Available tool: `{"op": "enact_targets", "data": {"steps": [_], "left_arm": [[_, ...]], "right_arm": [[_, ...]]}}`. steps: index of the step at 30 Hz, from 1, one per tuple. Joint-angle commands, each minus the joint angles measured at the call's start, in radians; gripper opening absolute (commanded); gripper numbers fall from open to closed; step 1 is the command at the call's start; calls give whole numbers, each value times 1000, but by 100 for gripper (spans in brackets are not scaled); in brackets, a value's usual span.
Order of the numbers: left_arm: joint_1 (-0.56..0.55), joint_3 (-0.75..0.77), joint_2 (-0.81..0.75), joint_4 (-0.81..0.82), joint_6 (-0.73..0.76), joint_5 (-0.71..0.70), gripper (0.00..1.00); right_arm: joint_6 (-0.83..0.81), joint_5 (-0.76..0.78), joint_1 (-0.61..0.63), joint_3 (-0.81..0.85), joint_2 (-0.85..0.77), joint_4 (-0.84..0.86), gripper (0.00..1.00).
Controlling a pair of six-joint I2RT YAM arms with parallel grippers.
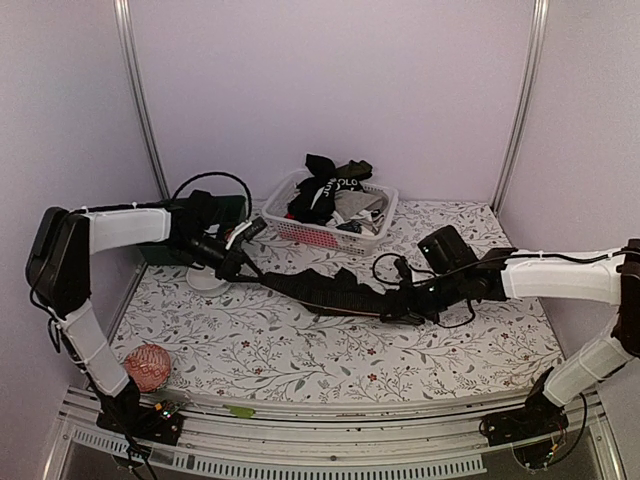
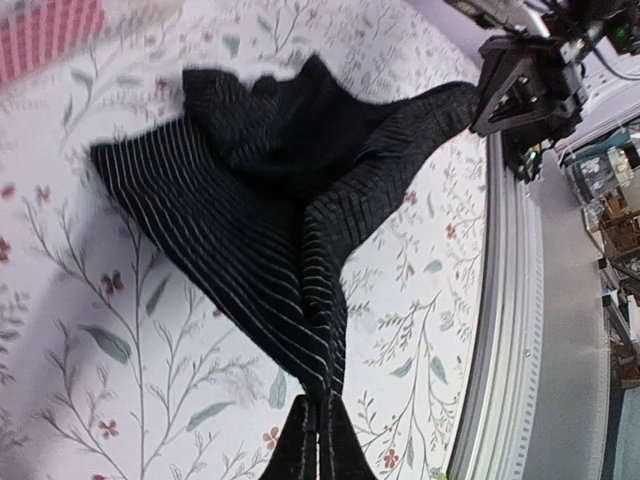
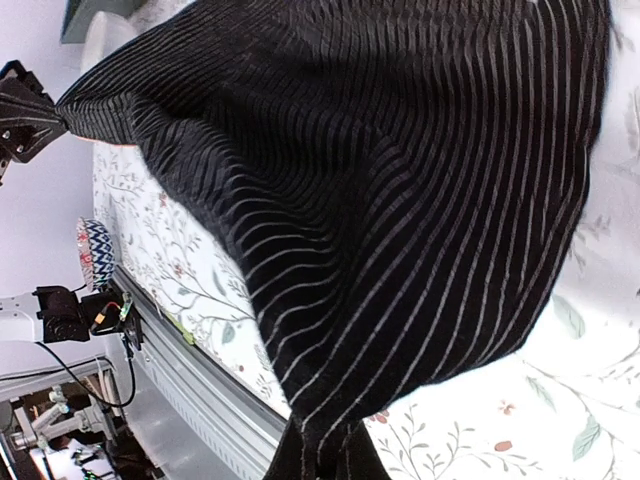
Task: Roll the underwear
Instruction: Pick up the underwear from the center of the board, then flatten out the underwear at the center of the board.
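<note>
The black thin-striped cloth underwear (image 1: 325, 288), which looks soft and light, is stretched low over the flowered table (image 1: 300, 350) between the left gripper (image 1: 243, 266) and the right gripper (image 1: 400, 306), each pinched tight on one end, probably the best hold.

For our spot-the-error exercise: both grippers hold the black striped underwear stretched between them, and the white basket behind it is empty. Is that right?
Not quite. The white basket is not empty: the top external view shows black and light garments piled in it. The rest holds: the left gripper and right gripper each hold an end of the black striped underwear, stretched between them.
</note>
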Motion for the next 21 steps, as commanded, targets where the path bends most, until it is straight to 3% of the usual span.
{"op": "enact_targets", "data": {"steps": [1, 8, 14, 18, 21], "left_arm": [[16, 153, -77, -105, 64, 135, 0], [11, 224, -190, -430, 294, 237, 0], [-25, 110, -361, -657, 393, 335, 0], [-22, 72, -414, -544, 196, 397, 0], [5, 83, -352, -274, -119, 396, 0]], "right_arm": [[-192, 80, -9, 171, -48, -152, 0], [-331, 42, 0, 264, -176, -300, 0], [-253, -132, 170, 202, -287, -292, 0], [-144, -156, 179, 198, -309, -278, 0], [-111, -178, 11, 192, -278, -277, 0]]}}
